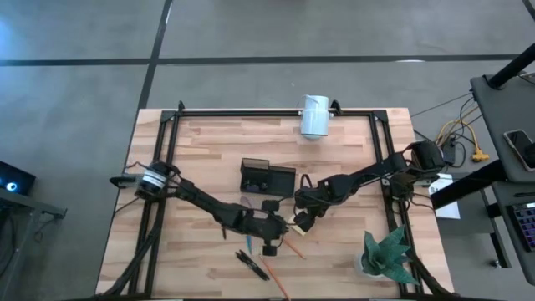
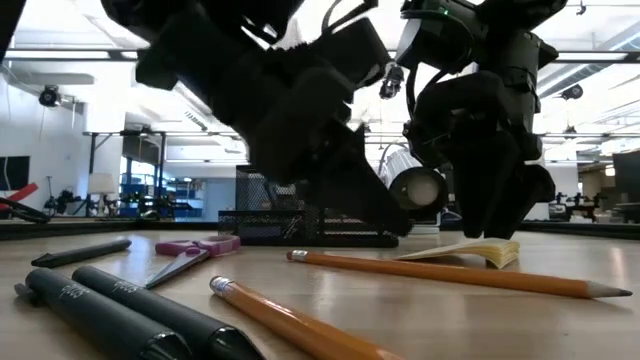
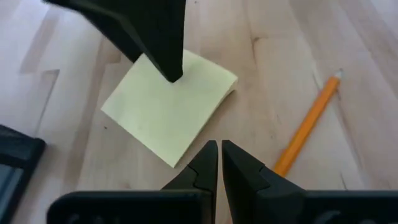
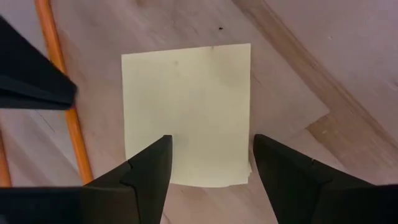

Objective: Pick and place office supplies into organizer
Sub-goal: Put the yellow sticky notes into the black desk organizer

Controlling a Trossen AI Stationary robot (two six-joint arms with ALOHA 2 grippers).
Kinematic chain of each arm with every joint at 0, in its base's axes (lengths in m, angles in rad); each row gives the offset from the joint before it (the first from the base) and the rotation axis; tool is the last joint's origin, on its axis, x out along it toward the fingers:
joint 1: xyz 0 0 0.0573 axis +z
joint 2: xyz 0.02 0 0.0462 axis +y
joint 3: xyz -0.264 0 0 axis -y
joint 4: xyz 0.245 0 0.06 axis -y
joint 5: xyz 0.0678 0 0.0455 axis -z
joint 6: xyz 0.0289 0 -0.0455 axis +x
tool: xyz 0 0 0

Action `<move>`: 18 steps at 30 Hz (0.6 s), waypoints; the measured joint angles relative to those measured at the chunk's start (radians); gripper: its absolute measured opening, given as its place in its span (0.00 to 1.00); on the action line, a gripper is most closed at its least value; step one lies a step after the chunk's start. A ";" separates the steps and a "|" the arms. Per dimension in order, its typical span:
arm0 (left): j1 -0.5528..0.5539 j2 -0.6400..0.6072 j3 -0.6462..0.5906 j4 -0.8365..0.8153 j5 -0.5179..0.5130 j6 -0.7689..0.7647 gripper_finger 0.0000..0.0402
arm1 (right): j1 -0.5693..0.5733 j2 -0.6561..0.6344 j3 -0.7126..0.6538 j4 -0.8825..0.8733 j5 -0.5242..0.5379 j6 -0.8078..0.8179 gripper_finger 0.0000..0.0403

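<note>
Jaws, right (image 4: 211,168): spread wide over the pad, one dark wedge-shaped finger (image 4: 146,171) above its near edge, the other off its side; nothing pinched.
Jaws, left (image 3: 219,163): pressed together, tips pointed, empty; placed just beside a corner of the pad.
Pad (image 4: 186,112): yellow square sticky-note block, matte paper, flat on the surface; low view shows one edge (image 2: 470,250) lifted slightly; high view places it (image 1: 298,221) near mid-surface, between the two grippers and in front of the organizer.
Pencils: one orange hexagonal pencil (image 3: 308,124) lies just beside the pad, apart from it; low view shows a second (image 2: 300,325) nearer the camera, with metal ferrule.
Organizer (image 1: 266,177): black, rectangular, with compartments; mesh wall visible in the low view (image 2: 270,205); stands behind the pad, apart from it.
Scissors (image 2: 190,252): purple plastic handles, flat on the surface.
Pens (image 2: 110,315): three dark matte cylinders, two side by side at the front edge, one apart.
Surface (image 1: 209,150): light wood planks, smooth, visible seams, bordered by a black metal frame.
Plant (image 1: 386,251): green, spiky, at the front right corner.
Cylinder (image 1: 315,115): white, at the rear rail.
</note>
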 joint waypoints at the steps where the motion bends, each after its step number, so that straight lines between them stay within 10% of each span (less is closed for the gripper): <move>1: 0.000 0.010 0.000 0.018 0.000 -0.024 0.02 | 0.000 0.000 0.000 0.007 0.000 0.000 0.53; 18: 0.006 0.104 0.013 0.066 -0.044 -0.172 0.02 | -0.002 0.001 -0.001 0.087 -0.036 0.040 0.49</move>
